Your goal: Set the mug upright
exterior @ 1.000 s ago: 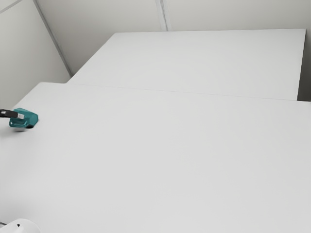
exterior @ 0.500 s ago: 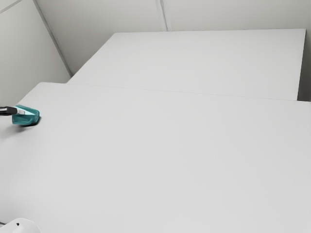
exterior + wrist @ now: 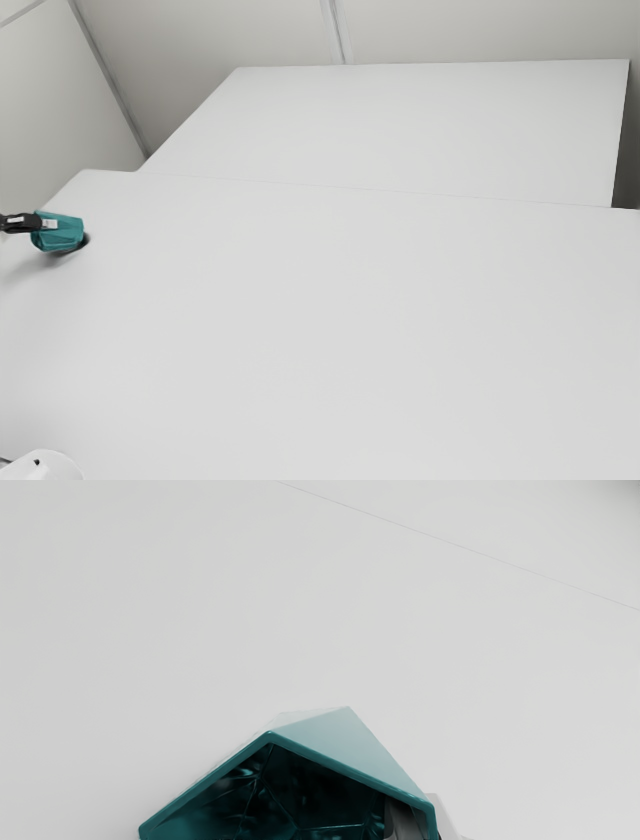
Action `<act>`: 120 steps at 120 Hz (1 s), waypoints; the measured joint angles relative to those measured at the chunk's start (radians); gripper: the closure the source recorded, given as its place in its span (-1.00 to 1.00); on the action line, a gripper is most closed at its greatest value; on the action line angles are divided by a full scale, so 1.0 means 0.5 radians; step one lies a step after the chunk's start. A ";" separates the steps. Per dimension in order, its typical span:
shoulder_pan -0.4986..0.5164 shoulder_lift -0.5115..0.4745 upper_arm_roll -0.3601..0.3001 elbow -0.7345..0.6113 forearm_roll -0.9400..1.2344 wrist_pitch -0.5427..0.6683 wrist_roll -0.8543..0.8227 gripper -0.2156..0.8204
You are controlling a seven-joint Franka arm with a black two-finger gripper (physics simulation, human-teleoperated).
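One teal, faceted mug sat at the tip end of the black two-finger pincer in the exterior view, touching it, near the exterior view's left edge. The pincer reached in from that edge, and its pale fingertips overlapped the mug's upper part, while most of the body lay just past and a little below them. The mug was tilted rather than upright. A dark shadow fell on the white tabletop just beyond the tips, beside the mug's lower far side; whether the mug touched the tabletop could not be told. Well apart from the pincer, nearer the camera, stood a white rounded object with a small dark hole. Farther off than the pincer, a second flat white surface stretched behind a thin seam, with pale wall panels past it.

In the wrist view, the mug lay right at the pincer, its angular mouth turned toward the hand's camera, so that the dark, creased inside showed. One grey finger was inside the mouth and the other, paler, was against the outside, with the mug's wall pinched between them. The pincer was thus closed on that wall, and most of the mouth spread to one side of the grip.
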 joint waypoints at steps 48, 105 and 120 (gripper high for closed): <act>-0.023 -0.477 0.051 -0.309 0.142 0.012 -0.029 0.93; -0.496 -1.223 0.162 -1.052 0.694 0.072 -0.224 0.93; -0.754 -1.371 0.308 -1.203 0.775 0.100 -0.307 0.93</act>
